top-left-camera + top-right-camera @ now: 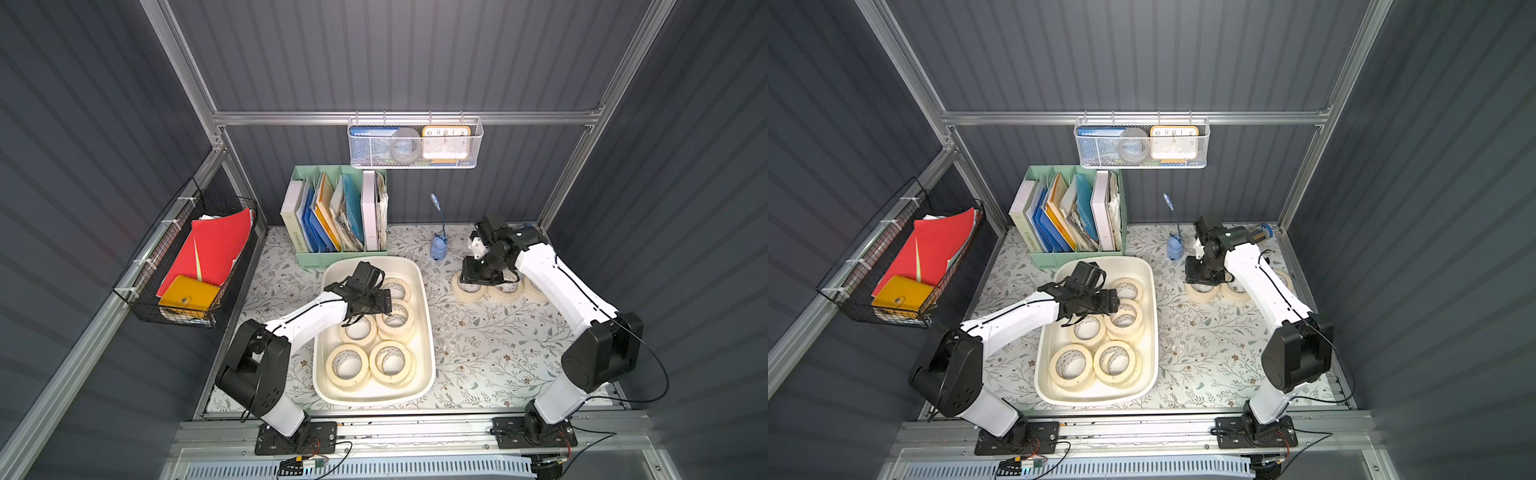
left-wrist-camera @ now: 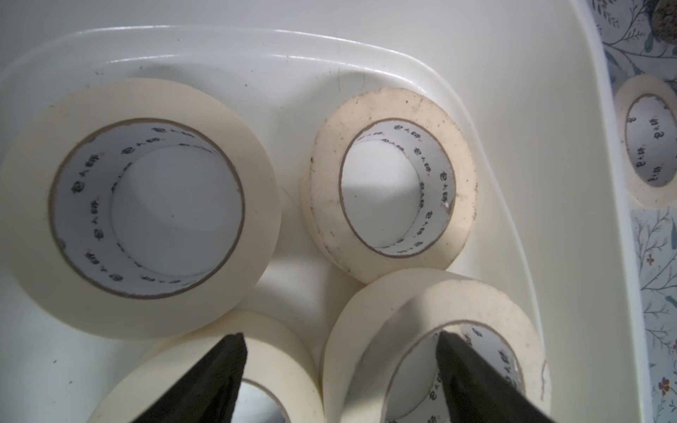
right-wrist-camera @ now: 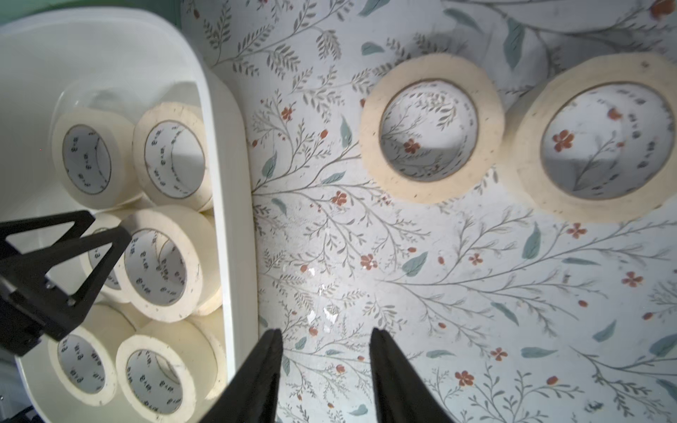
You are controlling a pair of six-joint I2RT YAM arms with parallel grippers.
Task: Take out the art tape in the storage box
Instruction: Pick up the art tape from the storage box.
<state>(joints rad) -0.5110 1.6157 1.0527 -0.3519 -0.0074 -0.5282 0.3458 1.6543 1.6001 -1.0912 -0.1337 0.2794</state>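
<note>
The white storage box (image 1: 374, 401) (image 1: 1096, 401) sits mid-table with several cream art tape rolls (image 1: 348, 365) (image 1: 1071, 365) lying flat in it, some stacked. My left gripper (image 1: 386, 305) (image 1: 1115, 301) (image 2: 339, 340) hangs open low inside the box. One finger is in the core of a roll (image 2: 388, 322) and the other is over the neighbouring roll (image 2: 278, 351). At the back right, three more rolls (image 1: 505, 291) (image 3: 432, 128) lie on the floral table. My right gripper (image 1: 473, 280) (image 1: 1200, 276) (image 3: 326, 333) is well above the table, open, with only tabletop showing between its fingers.
A mint-green file organiser (image 1: 336, 216) stands behind the box, and a small blue desk lamp (image 1: 437, 247) is to its right. A white mesh basket (image 1: 413, 143) hangs on the back rail. A black wire basket (image 1: 187, 266) with red folders hangs on the left wall.
</note>
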